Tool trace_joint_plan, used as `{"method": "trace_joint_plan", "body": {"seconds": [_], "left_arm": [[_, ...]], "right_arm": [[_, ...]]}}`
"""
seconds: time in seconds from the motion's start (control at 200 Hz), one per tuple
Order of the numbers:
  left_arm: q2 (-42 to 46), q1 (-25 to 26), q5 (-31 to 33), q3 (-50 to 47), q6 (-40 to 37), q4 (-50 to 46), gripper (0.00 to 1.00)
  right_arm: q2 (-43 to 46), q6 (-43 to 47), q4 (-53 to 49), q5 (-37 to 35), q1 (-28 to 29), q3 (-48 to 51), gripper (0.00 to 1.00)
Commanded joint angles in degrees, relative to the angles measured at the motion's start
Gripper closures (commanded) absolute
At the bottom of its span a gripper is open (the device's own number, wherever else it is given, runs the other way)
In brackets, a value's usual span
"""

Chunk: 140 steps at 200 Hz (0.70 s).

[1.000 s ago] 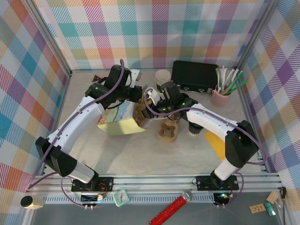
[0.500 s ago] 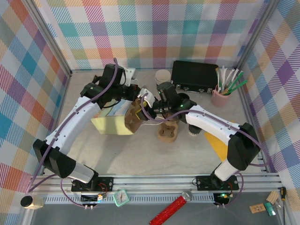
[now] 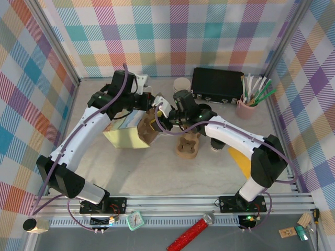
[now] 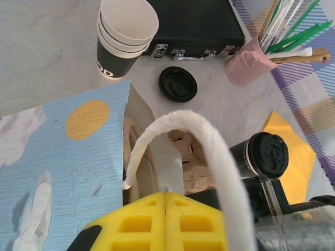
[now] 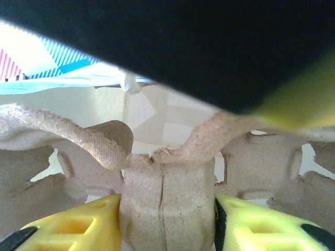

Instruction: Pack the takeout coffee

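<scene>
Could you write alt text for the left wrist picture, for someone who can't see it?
Yellow jaws shut on the rim of a blue painted paper bag, a brown pulp carrier at its opening. Beyond are a lidded coffee cup, stacked paper cups and a loose black lid.

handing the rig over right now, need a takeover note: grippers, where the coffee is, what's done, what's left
Left gripper: shut on the bag's rim, holding the paper bag open.
Right gripper: shut on the centre post of the cup carrier, at the bag's mouth, apparently partly inside.
Takeout coffee: lidded, upright on the table beside the yellow sheet, not in carrier or bag.
Done: bag opened, carrier brought to it.
Left: seat the carrier, load the coffee.
</scene>
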<state>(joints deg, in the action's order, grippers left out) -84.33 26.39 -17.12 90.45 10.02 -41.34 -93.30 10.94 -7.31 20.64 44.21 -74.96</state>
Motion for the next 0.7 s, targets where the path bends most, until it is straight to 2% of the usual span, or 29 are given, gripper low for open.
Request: {"method": "trace_joint_plan", "body": {"seconds": [0.0, 0.145, 0.425, 0.695], "left_arm": [[1.04, 0.50, -6.18, 1.17, 1.77, 3.47, 1.00], [1.06, 0.50, -7.92, 0.75, 3.07, 4.78, 1.00], [2.91, -0.72, -4.02, -0.16, 3.40, 5.75, 1.00], [3.20, -1.37, -4.19, -0.98, 4.83, 6.98, 1.00]], "right_arm": [[-2.30, -2.00, 1.87, -0.45, -0.08, -0.08, 0.53], [-3.24, -3.28, 3.56, 0.63, -0.35, 0.03, 0.53], [-3.74, -4.56, 2.05, 1.32, -0.35, 1.25, 0.53], [-2.90, -4.87, 1.83, 1.05, -0.35, 3.62, 0.53]]}}
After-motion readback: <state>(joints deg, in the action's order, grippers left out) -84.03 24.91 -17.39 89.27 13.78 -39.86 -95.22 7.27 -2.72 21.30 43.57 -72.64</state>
